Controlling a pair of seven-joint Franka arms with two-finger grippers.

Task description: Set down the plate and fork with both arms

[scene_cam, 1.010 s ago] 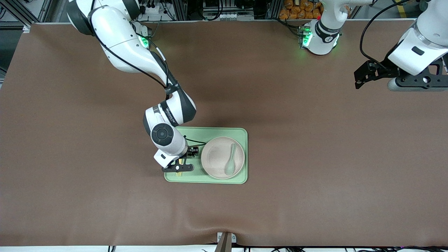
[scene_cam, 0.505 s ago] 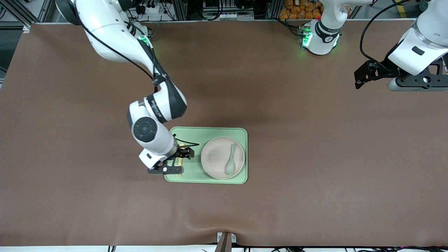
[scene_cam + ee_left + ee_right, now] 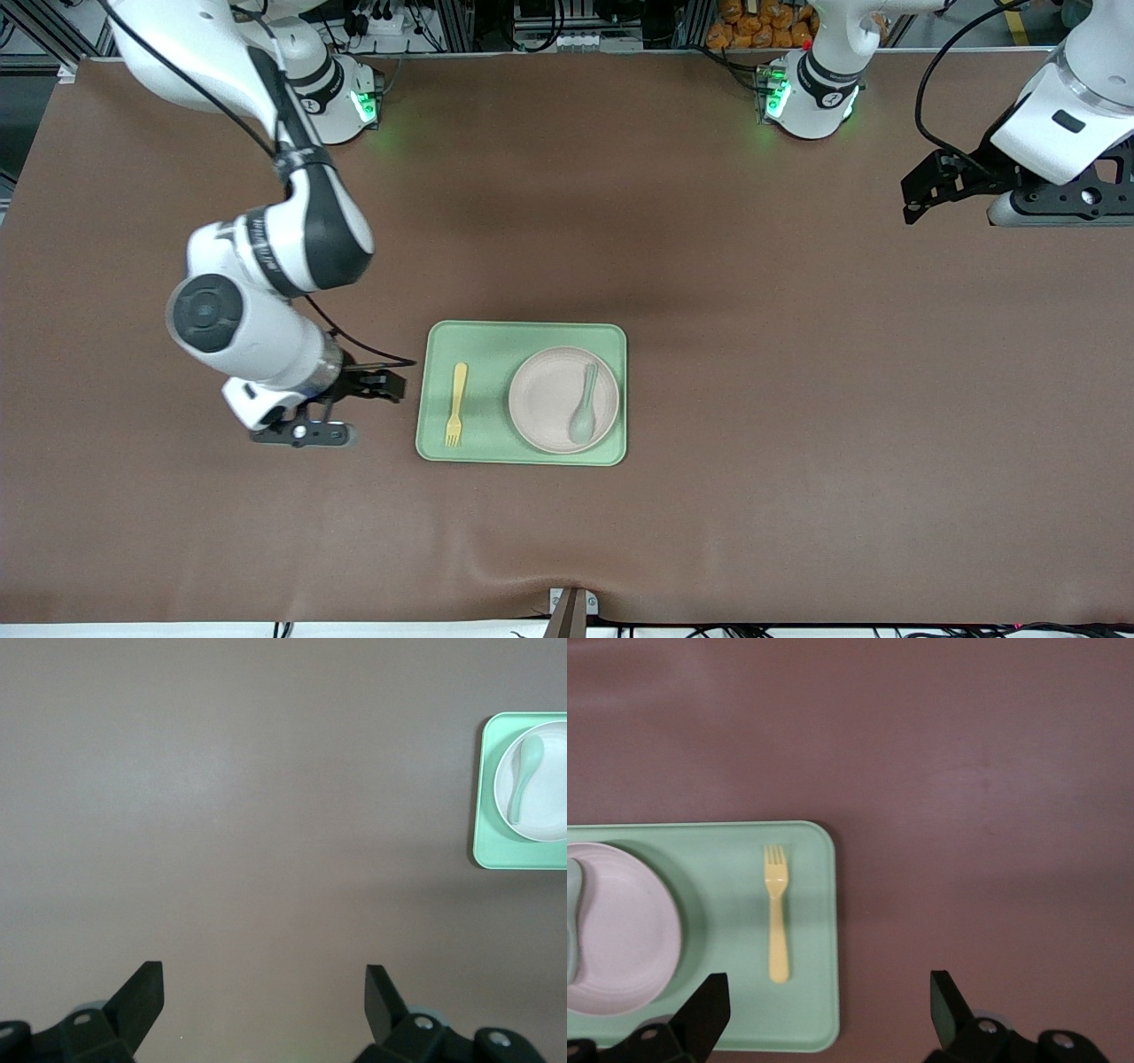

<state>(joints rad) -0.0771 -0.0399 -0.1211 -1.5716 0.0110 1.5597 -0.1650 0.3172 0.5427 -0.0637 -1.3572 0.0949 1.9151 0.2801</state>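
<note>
Pale yellow, the one fork point(image 3: 455, 404) lies on the green tray point(image 3: 523, 335) beside the single plate point(image 3: 549, 399), which carries a grey-green spoon point(image 3: 585, 404). The left wrist view misses the fork (the right shows it). The right gripper point(image 3: 341, 408) hangs over bare table beside the tray, jaws wide, empty. The left gripper point(image 3: 952, 188) waits, likewise spread.

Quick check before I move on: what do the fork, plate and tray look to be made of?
Fork: likely plastic, uniform pale yellow, matte. Plate: off-white, smooth with dull sheen, plastic or melamine; cannot tell which. Tray: probably molded plastic, even light green, rounded corners.
</note>
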